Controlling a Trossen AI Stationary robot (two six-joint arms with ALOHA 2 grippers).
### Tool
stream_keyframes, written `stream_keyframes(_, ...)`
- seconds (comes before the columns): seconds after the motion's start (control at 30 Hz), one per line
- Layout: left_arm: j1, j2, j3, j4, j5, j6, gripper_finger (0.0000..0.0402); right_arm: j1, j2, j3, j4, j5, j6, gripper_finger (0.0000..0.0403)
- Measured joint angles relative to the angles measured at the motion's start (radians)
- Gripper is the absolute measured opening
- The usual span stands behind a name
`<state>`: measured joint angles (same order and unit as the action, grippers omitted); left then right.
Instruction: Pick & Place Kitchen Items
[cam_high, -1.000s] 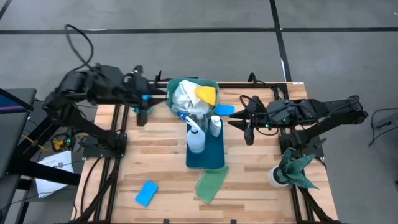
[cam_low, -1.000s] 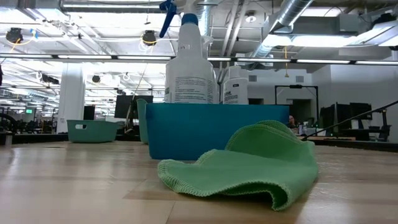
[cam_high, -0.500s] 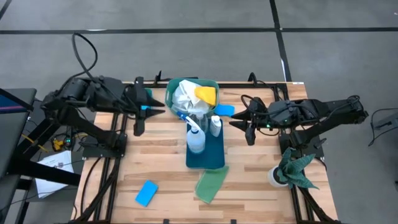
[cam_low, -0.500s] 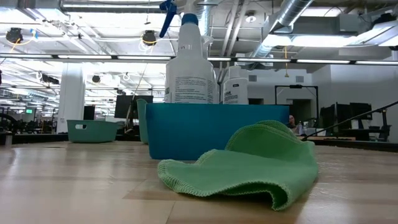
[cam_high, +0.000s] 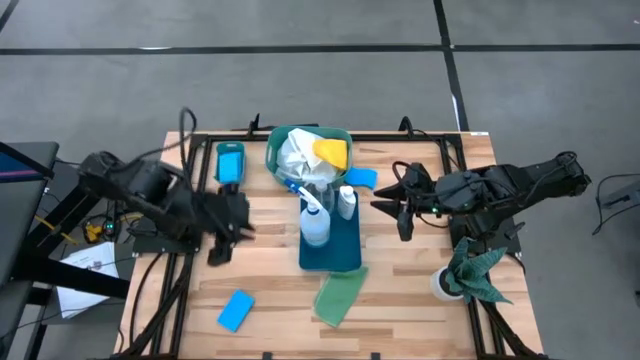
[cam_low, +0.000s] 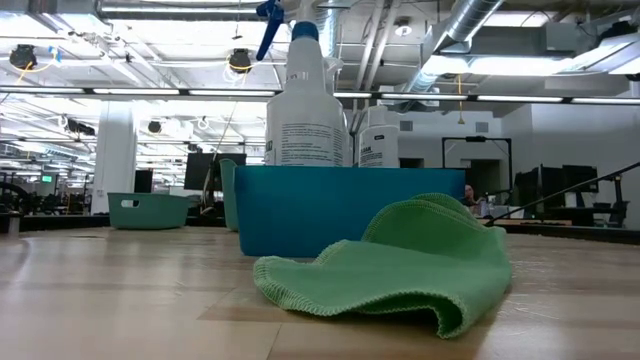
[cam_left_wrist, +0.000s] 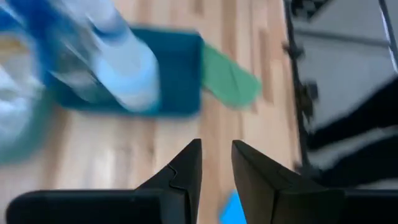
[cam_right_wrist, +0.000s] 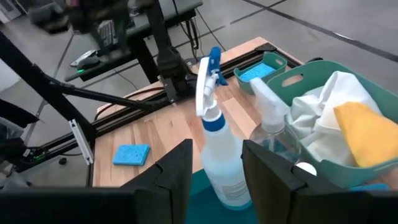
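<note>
Dark left gripper: it hangs over the table's left side, at about nine o'clock from the blue tray. Its fingers stand a narrow gap apart with nothing between them.
Dark right gripper: it waits at three o'clock from the tray, parted somewhat wider and empty too.
Nearest item: the loose blue sponge lies flat on the wood at six o'clock from your left gripper, near the front-left corner.
Sponge handling: I judge it light, soft and springy. Pinch across its short sides, and expect it to squash rather than slip.
Green cloth: it is crumpled at six o'clock from the tray, touching the tray's front end. It looks limp, so take a raised fold from above, not the flat hem.
Spray bottle: it stands upright in the tray with a small bottle just beside it. It is likely smooth and top-heavy, so grip the neck under the trigger.
Green basket: it sits at twelve o'clock from the tray and holds the white cloth and the yellow cloth.
Open room: bare wood lies between your left gripper and the tray, and around the sponge.
Edges: the sponge sits close to the table's front and left edges, so come straight down on it.
</note>
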<state>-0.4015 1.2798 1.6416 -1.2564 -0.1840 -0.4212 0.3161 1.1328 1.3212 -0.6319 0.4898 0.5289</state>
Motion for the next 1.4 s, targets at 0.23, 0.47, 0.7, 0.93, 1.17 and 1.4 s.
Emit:
stream_keyframes(0.23,-0.125,0.000,-0.193,0.008,0.098,-0.146,0.0085,0.000,0.000,0.000,0.000,0.007,0.003,0.0132)
stream_keyframes(0.47,-0.220,0.000,-0.400,0.156,0.238,-0.199,0.0085,0.000,0.000,0.000,0.000,0.007,-0.002,0.0132)
stream_keyframes(0.7,-0.305,0.000,-0.608,0.410,0.344,-0.459,0.0085,0.015,0.000,0.000,0.000,0.009,0.003,0.0132)
stream_keyframes(0.93,-0.397,0.000,-0.802,0.604,0.386,-0.811,0.0085,0.018,0.001,-0.029,0.000,0.010,0.021,0.0132)
stream_keyframes(1.17,-0.466,0.000,-0.943,0.792,0.294,-1.133,0.0085,0.018,0.001,-0.032,0.003,0.010,0.030,0.0132)
stream_keyframes(1.4,-0.506,0.000,-1.024,0.884,0.234,-1.237,0.0085,0.018,0.001,-0.032,0.004,0.010,0.036,0.0132)
